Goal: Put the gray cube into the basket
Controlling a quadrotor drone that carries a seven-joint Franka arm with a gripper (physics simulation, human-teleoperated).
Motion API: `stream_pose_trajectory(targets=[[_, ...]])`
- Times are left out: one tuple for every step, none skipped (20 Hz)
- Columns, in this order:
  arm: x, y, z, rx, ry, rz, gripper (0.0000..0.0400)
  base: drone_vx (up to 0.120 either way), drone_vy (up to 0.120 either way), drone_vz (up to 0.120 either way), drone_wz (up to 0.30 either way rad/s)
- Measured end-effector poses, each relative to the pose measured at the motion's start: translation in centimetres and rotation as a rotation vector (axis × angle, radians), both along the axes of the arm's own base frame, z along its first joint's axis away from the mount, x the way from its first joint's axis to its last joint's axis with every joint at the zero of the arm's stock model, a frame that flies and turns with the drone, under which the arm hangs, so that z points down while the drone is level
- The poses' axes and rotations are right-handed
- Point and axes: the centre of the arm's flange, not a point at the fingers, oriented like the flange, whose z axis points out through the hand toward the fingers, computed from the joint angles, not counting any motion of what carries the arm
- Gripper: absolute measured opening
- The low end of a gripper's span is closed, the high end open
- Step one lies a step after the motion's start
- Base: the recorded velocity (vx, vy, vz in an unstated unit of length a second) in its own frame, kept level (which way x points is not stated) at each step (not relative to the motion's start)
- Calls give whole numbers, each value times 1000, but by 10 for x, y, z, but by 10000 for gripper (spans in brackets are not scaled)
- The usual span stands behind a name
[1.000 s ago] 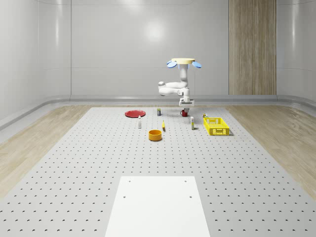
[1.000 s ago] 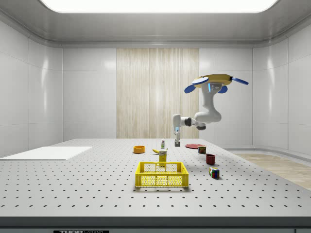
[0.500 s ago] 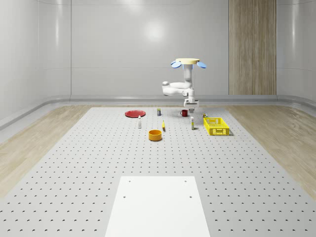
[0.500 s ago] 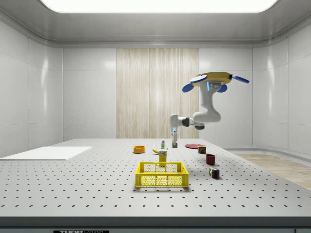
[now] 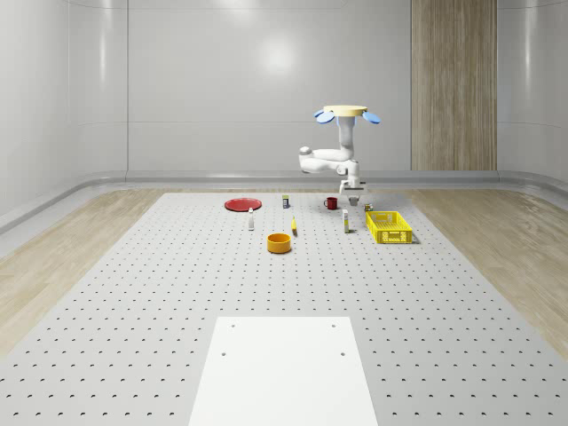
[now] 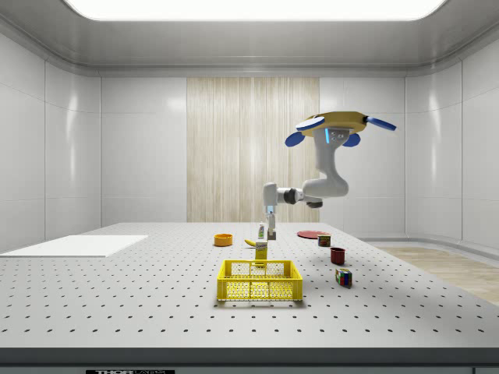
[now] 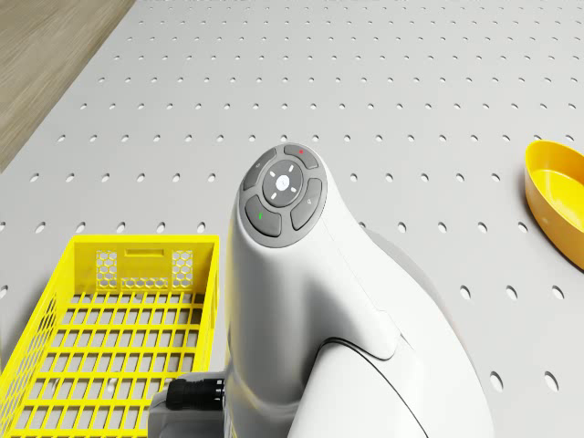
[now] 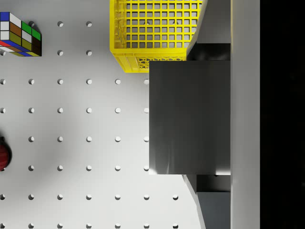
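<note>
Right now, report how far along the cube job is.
Done: the gray cube is off the table, held in the pincer. In hand: the pincer hovers near the basket, carrying it. Left: get the cube over the basket and release it.

— What is the counter (image 5: 133,302) like?
— Matt gray, smooth, with rows of small holes.
— The basket (image 7: 109,347)?
— Glossy yellow plastic lattice. The gray cube (image 8: 189,117) looks dull, the arm (image 7: 319,301) smooth white.

Gray cube aloft, yellow basket on the table
The plain gray cube (image 8: 189,117) hangs above the perforated table, just beside the yellow lattice plastic basket (image 8: 155,28).
</note>
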Motion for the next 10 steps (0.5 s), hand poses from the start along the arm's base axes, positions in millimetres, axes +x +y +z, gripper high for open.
stream_pose_trajectory(targets=[[0,0,0,0,0,0,250,80,120,0,0],[0,0,0,0,0,0,250,0,120,0,0],[0,0,0,0,0,0,250,0,120,0,0],[0,0,0,0,0,0,250,0,120,0,0],[0,0,0,0,0,0,250,0,120,0,0],[0,0,0,0,0,0,250,40,120,0,0],[0,0,0,0,0,0,250,120,120,0,0],[0,0,0,0,0,0,250,120,120,0,0],[0,0,0,0,0,0,250,120,120,0,0],[0,0,0,0,0,0,250,80,120,0,0]])
